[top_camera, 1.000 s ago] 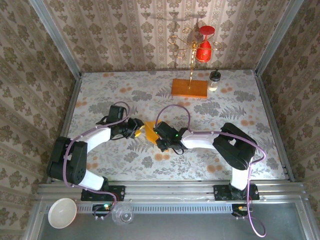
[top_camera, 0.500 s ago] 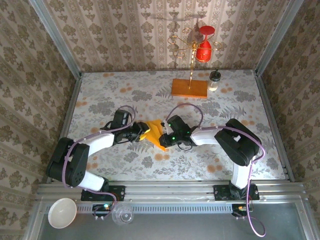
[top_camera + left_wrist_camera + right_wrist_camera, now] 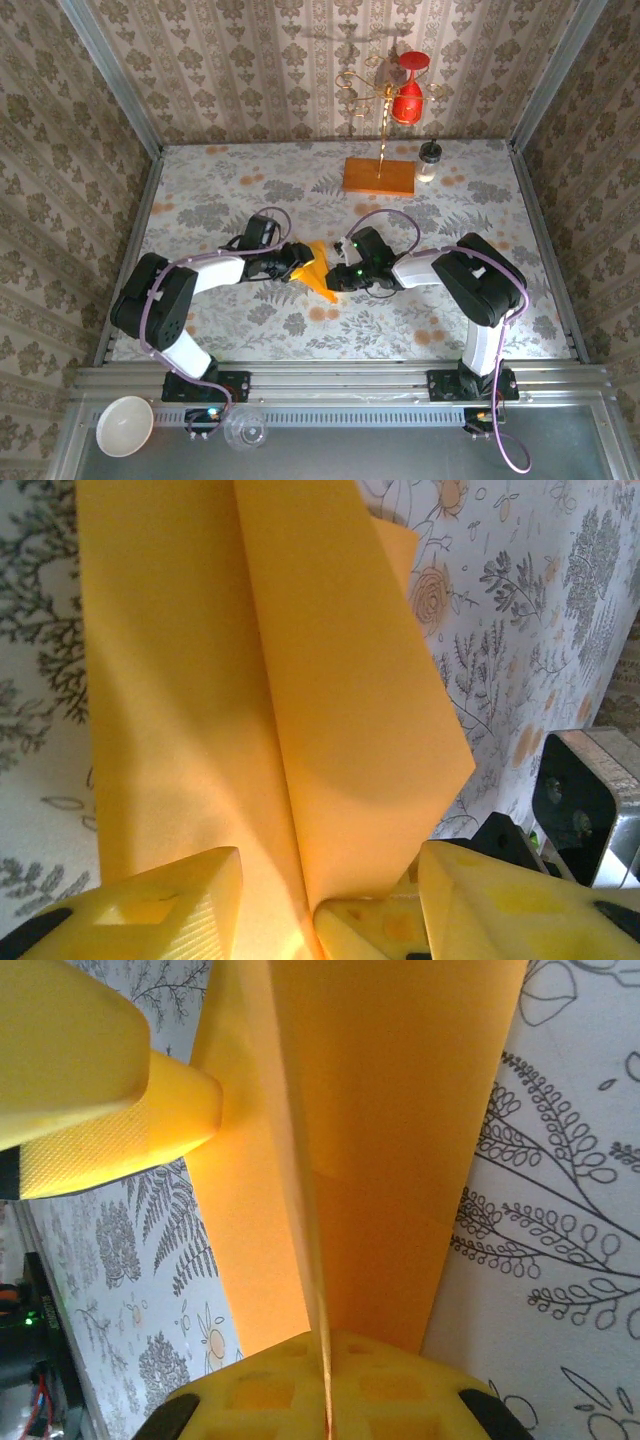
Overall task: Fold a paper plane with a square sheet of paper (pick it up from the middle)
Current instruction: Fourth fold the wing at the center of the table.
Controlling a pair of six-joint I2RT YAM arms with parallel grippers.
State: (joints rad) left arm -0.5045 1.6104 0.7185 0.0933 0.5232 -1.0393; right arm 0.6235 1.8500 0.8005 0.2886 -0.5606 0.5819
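Seen from above, two white robot arms are bolted to a metal rail at the near edge, with a white bowl and a clear cup on the ledge in front of them. Both arms reach inward over a floral-patterned table and meet near its middle. There the left gripper and the right gripper face each other with the orange-yellow sheet of paper between them. The sheet is folded along a crease and stands up from the table in a narrow, pointed shape. In the left wrist view, that gripper's yellow fingers are partly open with the folded sheet rising between them — whether they press on it cannot be told. In the right wrist view, the right gripper's fingers are pressed together on the lower edge of the sheet, and the crease runs straight into the seam between them. One finger of the left gripper touches the sheet's side from the upper left. Farther back, near the far edge, lies a brown-orange wooden block with a gold wire stand rising from it and a red object hanging from the wire. A small dark-lidded jar sits just beside the block — behind it all, patterned wallpaper.
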